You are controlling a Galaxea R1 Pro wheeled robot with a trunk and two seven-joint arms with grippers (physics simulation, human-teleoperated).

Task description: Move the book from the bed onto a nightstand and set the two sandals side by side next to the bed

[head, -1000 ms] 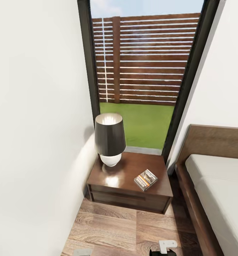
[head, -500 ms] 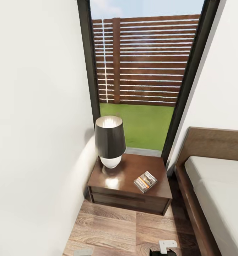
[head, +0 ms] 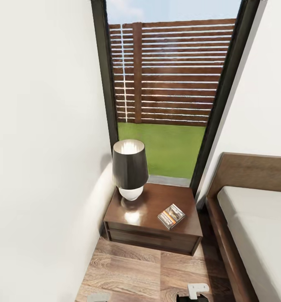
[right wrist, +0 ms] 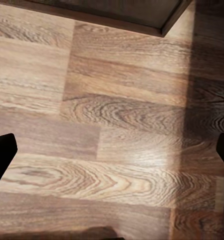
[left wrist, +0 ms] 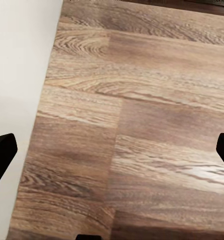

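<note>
On the nightstand (head: pixel 153 220), beside the black lamp (head: pixel 130 167), the book (head: pixel 171 216) lies flat near the front corner closest to the bed (head: pixel 258 222), turned slantwise to the edges. Both hands are low by the wood floor (head: pixel 136 272), the left hand (left wrist: pixel 112 150) and right hand (right wrist: pixel 112 150) each spread wide and holding nothing. No blue sandals can be seen, so I think the book part is done and the robot must go look for the sandals.
</note>
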